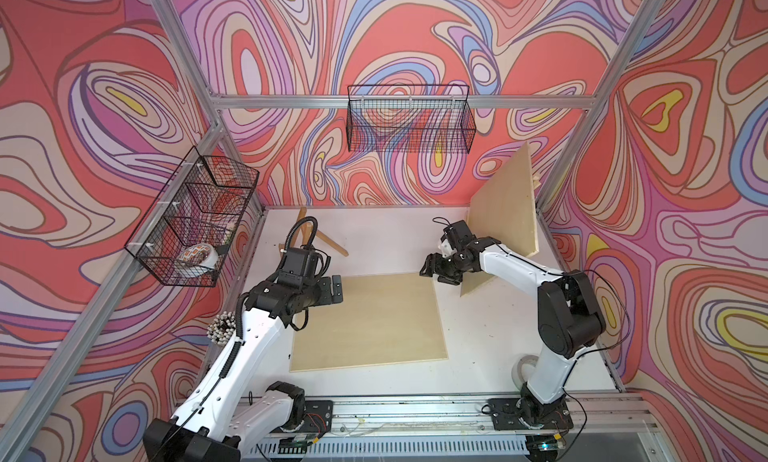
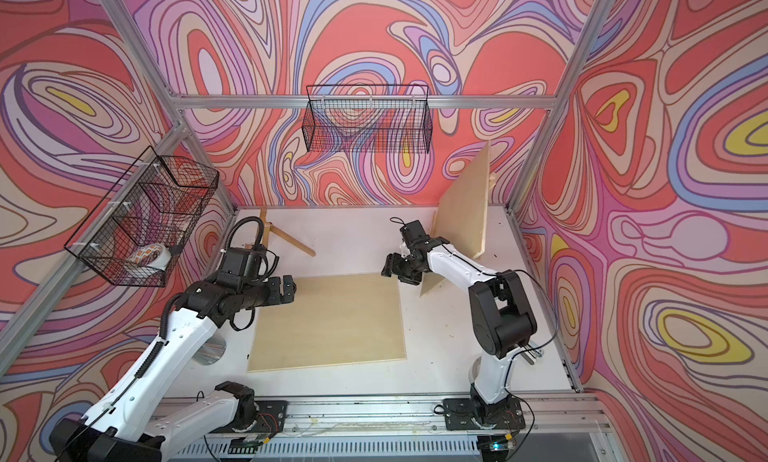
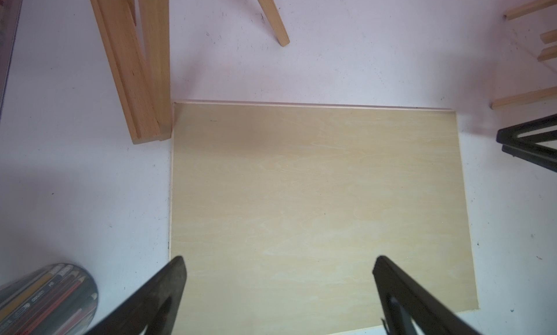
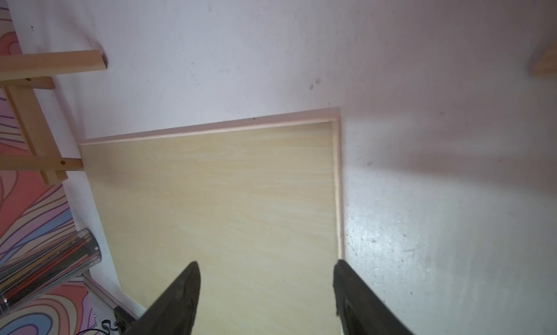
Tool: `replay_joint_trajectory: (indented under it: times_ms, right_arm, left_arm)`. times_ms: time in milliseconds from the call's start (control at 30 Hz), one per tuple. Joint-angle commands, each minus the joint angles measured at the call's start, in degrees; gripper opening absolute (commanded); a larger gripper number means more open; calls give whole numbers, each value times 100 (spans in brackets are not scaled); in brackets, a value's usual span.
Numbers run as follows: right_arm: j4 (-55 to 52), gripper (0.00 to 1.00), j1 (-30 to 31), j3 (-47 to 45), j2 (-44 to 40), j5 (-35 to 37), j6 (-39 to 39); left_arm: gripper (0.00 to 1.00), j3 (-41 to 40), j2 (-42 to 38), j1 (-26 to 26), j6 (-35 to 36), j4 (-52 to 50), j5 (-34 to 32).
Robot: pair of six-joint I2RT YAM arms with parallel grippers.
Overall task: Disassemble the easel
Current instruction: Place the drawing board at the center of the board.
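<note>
The wooden easel frame (image 1: pixel 309 235) stands at the back left of the table; its legs show in the left wrist view (image 3: pixel 135 62) and in the right wrist view (image 4: pixel 36 128). A pale wooden board (image 1: pixel 370 322) lies flat mid-table, seen in both top views (image 2: pixel 328 322). My left gripper (image 1: pixel 337 290) hovers open over the board's left edge (image 3: pixel 316 198), with nothing between its fingers (image 3: pixel 278 276). My right gripper (image 1: pixel 434 271) hangs open above the board's far right corner (image 4: pixel 226 198), also empty (image 4: pixel 266 276).
A second board (image 1: pixel 505 214) leans upright at the back right, just behind my right arm. A clear tube of pencils (image 1: pixel 222 333) lies by my left arm. A tape roll (image 1: pixel 525 366) sits at the right arm's base. Wire baskets (image 1: pixel 195 219) (image 1: pixel 409 119) hang on the walls.
</note>
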Motion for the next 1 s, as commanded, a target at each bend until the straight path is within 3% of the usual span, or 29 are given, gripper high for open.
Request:
replay_joint_trajectory:
  times_ms: [0, 200, 400, 567, 833, 967]
  right_arm:
    - [326, 72, 130, 47, -238, -235, -69]
    - [1068, 72, 406, 227, -748, -489, -389]
    - [2803, 75, 864, 276, -987, -279, -298]
    - [3223, 73, 1476, 1218, -313, 139, -394]
    - [2755, 63, 2289, 3315, 1615, 1161, -428]
    - [2987, 62, 2602, 3764, 2221, 1422, -423]
  left_arm:
    - [100, -46, 25, -19, -55, -116, 38]
    - [100, -57, -89, -21, -52, -23, 193]
    - [95, -64, -475, -18, -64, 81, 100]
    - [93, -349, -1359, -18, 8, 577, 69]
    - [95, -360, -1857, 19, -132, 496, -993]
    - [100, -305, -1971, 79, -269, 333, -1592]
